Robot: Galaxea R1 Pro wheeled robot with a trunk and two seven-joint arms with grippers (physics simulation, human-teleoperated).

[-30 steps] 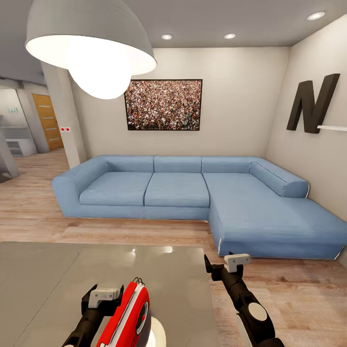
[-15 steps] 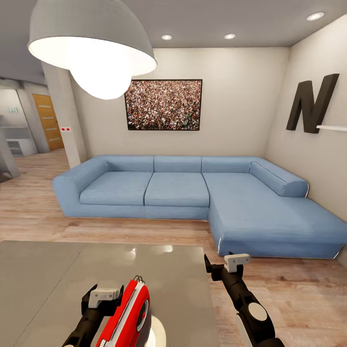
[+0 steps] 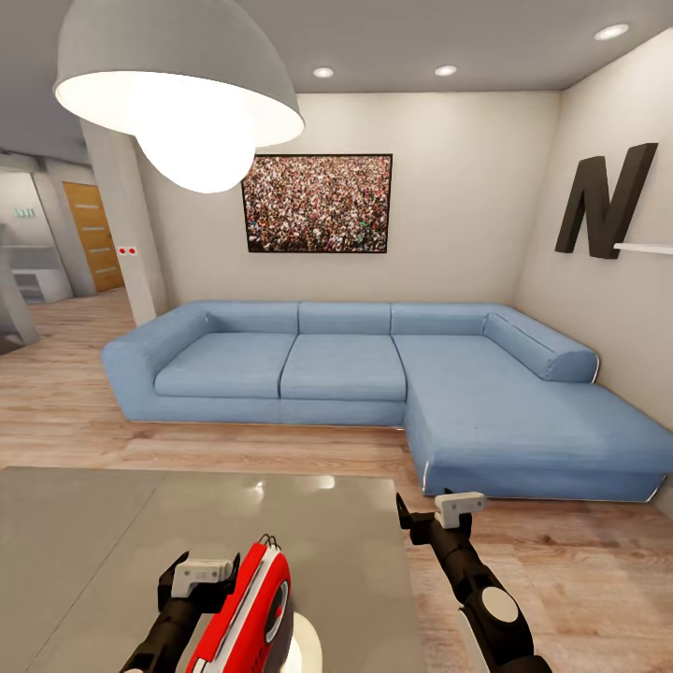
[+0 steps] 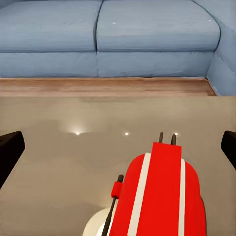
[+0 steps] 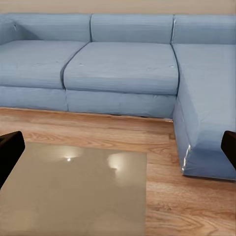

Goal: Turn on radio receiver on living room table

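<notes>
The left gripper (image 3: pixel 201 575) is held with its fingers (image 4: pixel 10 152) spread wide, the radio receiver (image 3: pixel 250 603) standing on edge just beside it above the table (image 3: pixel 84 533). The right gripper (image 3: pixel 439 514) is likewise spread, raised at the table's right edge. Beyond lies the blue sofa (image 3: pixel 355 374).

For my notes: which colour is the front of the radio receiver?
Red, with white stripes along its edge; the radio receiver shows best in the left wrist view.
</notes>
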